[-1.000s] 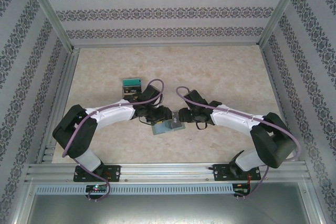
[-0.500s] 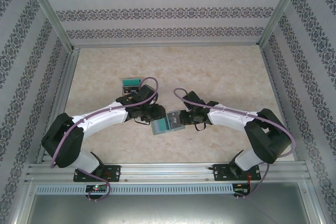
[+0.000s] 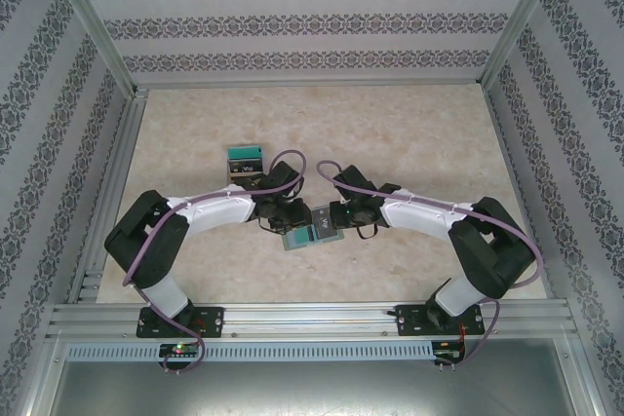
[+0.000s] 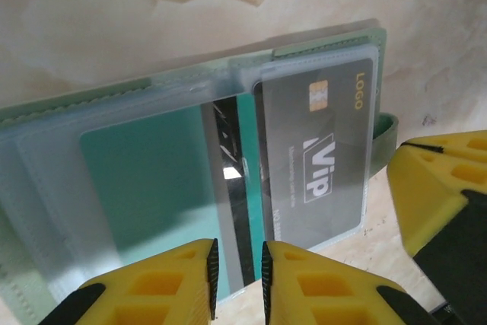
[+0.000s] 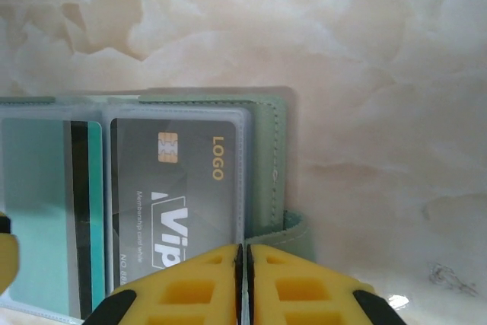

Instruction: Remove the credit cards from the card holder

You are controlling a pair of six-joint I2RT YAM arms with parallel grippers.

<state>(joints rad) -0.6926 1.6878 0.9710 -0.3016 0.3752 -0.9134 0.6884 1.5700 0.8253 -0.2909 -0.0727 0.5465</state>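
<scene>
- The worktop (image 3: 409, 143) is a pale beige slab with a cloudy, marble-like pattern and a matt finish; papered walls (image 3: 312, 26) close it in on three sides, white with grey damask bands; ribbed aluminium rails (image 3: 312, 317) run along its near edge.
- The card holder (image 3: 310, 234) lies open and flat close to the near edge of the worktop, about midway between the left and right edges; it is a soft grey-green case with stitched borders and a small tab (image 5: 297, 234) on its right edge.
- Cloudy clear plastic sleeves (image 4: 46, 188) cover its inside; a dark card (image 5: 171, 188) with a gold chip and white lettering sits in the right sleeve; a teal card (image 4: 152, 180) with a black band sits in the one beside it.
- A second, brown card holder with two cards (image 3: 245, 163) in it lies left of the worktop's centre, well apart from the first.
- The left gripper (image 4: 237, 272), blocky yellow plastic with ribbed black pads, has its jaws a narrow gap apart astride the sleeve's near edge.
- The right gripper (image 5: 243, 275) has its jaws pressed to a hairline slit at the right edge of the right panel; I cannot tell whether it pinches that edge.
</scene>
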